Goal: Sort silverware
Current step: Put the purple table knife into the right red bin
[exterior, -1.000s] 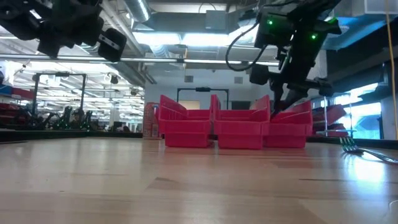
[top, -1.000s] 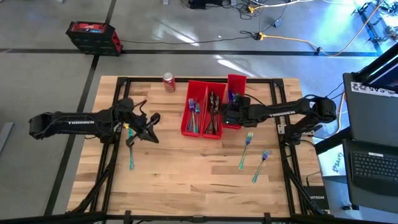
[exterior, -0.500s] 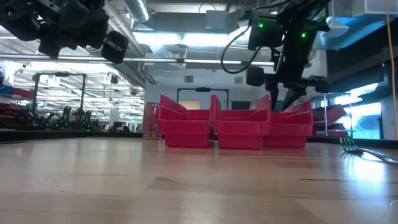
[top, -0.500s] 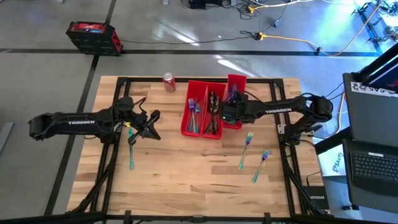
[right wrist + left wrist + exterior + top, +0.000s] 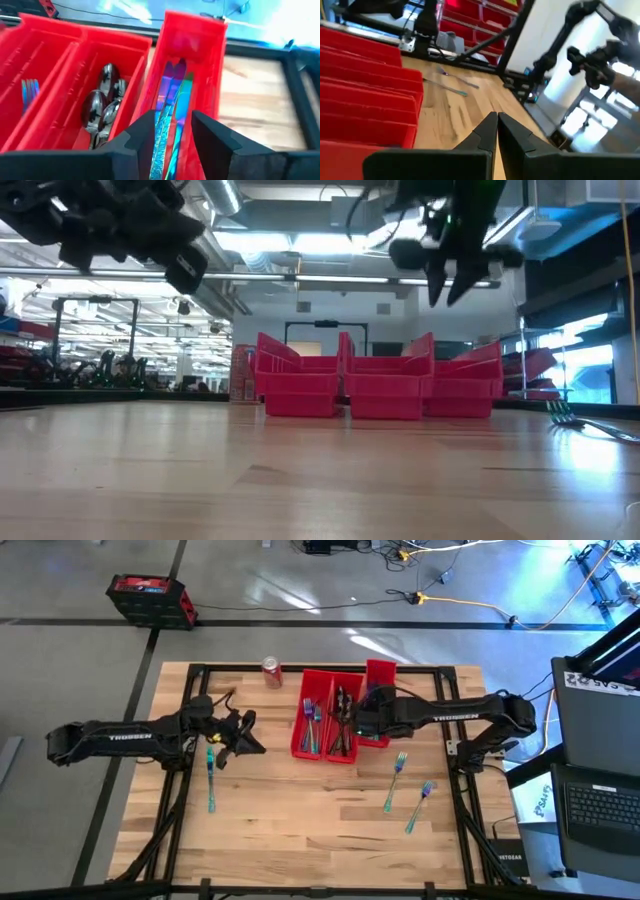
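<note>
The right gripper (image 5: 171, 131) hovers above the bins, jaws parted and empty, directly over the knives (image 5: 170, 107) in the right-hand red bin (image 5: 210, 65). Spoons (image 5: 102, 107) fill the middle bin (forks barely show beyond). The high view shows two forks (image 5: 396, 780) loose on the bench (image 5: 300, 820) and the left gripper (image 5: 243, 740), jaws closed, near another piece (image 5: 211, 780).

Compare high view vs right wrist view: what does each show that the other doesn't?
High only: left hand shut above the table, soda can, two loose forks right of the bins, one utensil on the left.
Right wrist only: knives and spoons close up.
Both: three red bins, open right hand above them.
</note>
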### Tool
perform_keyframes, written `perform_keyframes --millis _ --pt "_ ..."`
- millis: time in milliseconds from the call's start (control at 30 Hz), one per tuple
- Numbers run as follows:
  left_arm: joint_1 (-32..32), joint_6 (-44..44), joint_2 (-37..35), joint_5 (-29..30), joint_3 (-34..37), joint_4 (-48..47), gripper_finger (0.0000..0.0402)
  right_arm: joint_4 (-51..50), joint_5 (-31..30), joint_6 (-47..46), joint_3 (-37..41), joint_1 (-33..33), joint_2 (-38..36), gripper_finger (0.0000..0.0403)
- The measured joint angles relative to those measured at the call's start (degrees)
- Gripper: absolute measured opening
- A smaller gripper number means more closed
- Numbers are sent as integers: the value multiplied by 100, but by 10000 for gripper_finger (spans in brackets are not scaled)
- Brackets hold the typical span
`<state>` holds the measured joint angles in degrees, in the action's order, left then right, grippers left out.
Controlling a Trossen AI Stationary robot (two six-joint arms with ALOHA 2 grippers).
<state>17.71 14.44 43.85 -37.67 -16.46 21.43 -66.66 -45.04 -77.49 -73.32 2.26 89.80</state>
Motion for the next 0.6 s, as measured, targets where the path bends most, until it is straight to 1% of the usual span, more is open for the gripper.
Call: perform_keyframes --millis 33,100,200,267,333,433,500,600 --pt "-95 30 -96 87 -46 -73 0 -190 -49 8 -142 -76 -5 112" --pt "-364 -43 -295 580 -150 -468 0 -486 -175 88 -391 -243 -7 112" --pt "-931 -456 -475 1874 -324 -1248 0 -671 -395 149 -568 -525 -7 112" --pt "-1311 -508 -489 2783 -463 -1697 0 -697 -542 152 -594 -682 -7 112" --pt "-1650 -385 -471 3527 -587 -1985 0 -703 -601 153 -594 -790 -7 112" --pt "-2110 182 -437 4782 -747 -2504 0 -698 -610 154 -574 -928 -7 112" --pt "-2384 650 -425 5558 -805 -3087 0 -705 -678 190 -566 -997 -7 112" --pt "-2762 1495 -345 6334 -957 -3939 0 -695 -774 292 -566 -1083 -7 112"
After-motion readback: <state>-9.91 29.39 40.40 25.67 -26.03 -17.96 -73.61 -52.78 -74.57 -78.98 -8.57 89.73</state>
